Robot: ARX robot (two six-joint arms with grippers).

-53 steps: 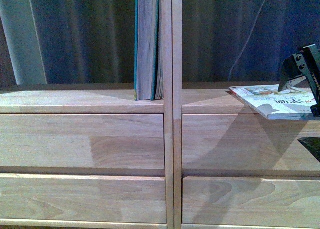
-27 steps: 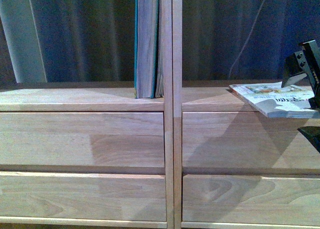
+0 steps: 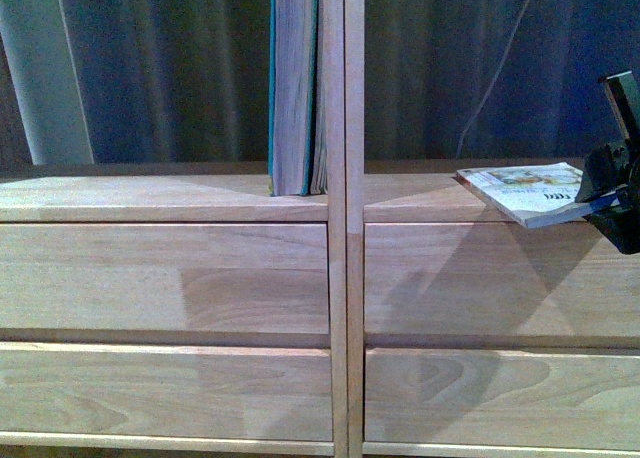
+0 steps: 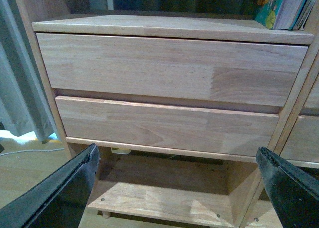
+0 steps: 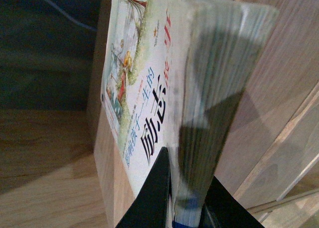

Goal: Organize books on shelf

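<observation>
At far right of front view, right gripper (image 3: 612,200) is clamped on white book (image 3: 520,190) by its near end. Right wrist view agrees: two black fingers (image 5: 154,198) pinch cover and page block, w/ Chinese characters and cover picture showing on the cover. Book is held nearly flat, slightly tilted. Its far end is over the board of the right column of the shelf (image 3: 345,278) and its near corner juts past the board's front edge; contact w/ the board can't be told. Teal book (image 3: 290,88) stands upright in left column's open compartment, page edges toward camera, pressed close beside centre post (image 3: 333,88). Both compartments are backless, so dark curtain (image 3: 170,68) shows through, w/ thin cable (image 3: 500,68) hanging behind right one. Below each compartment are two plain drawer fronts (image 3: 165,278), closed. Left wrist view: left gripper (image 4: 177,151) has fingers spread wide apart w/ nothing between; it sits low, facing left column's drawer fronts, apart from them.
</observation>
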